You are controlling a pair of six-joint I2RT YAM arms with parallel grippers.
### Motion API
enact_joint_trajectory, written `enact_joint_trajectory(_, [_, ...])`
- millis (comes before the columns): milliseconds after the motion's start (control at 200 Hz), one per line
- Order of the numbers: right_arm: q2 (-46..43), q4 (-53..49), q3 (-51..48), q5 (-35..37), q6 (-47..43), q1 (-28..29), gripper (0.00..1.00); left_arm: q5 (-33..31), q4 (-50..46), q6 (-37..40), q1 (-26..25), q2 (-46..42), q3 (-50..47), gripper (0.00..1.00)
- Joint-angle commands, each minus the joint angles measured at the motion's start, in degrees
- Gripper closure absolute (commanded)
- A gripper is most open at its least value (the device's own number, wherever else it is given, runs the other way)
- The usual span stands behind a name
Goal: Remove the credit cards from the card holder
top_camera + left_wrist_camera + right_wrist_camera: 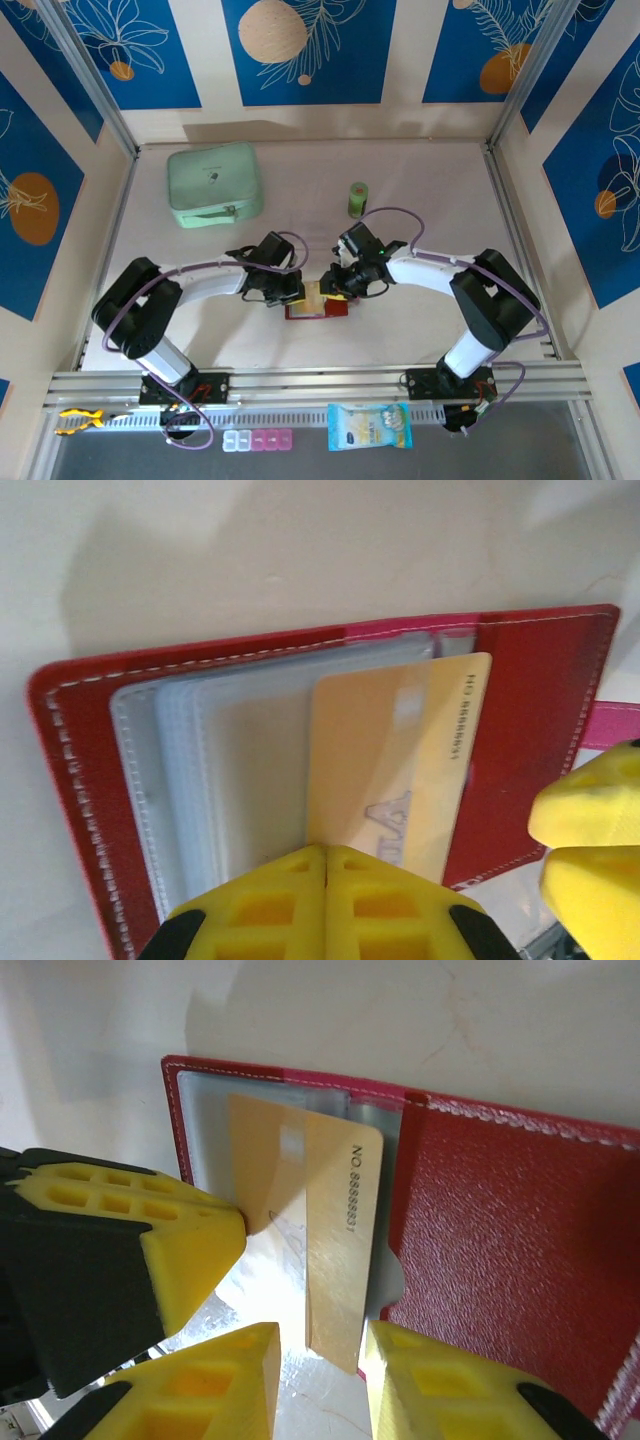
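We see a glossy credit card [335,1220] jutting from the grainy red card holder [500,1220], right fingers [440,1390] spread astride it, left fingers [270,905] pressed together.

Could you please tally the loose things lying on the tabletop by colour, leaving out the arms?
Green: 2, the mint zip case and the small cylinder
Red: 1, the card holder
Tan-yellow: 1, the visible credit card
Total: 4
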Motion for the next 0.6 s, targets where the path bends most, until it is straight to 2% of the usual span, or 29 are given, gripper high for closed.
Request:
enact_joint_trajectory(0, [2.0,2.2,-1.3,-2.9,0.3,-0.6,0.72,-2.3,-2.7,1.7,-0.3,0.8,0.5,0.99])
enact_joint_trajectory(325, [5.2,5.2,-1.6,-5.3,0.6,-0.9,0.74,-3.1,-1.3,0.7,-0.3,-3.0,-0.4,0.98])
enact_joint_trajectory(490, [5.8,6.0,-1.8,-6.0,0.8,-1.1,0.75,-4.9,-4.7,2.3,-0.2,-2.1,0.5,0.98])
enact_joint_trajectory(595, [6.1,6.9,-1.8,-6.8,1.0,-1.1,0.76,-3.8,-3.8,2.3,-0.3,-0.5,-0.1,0.98])
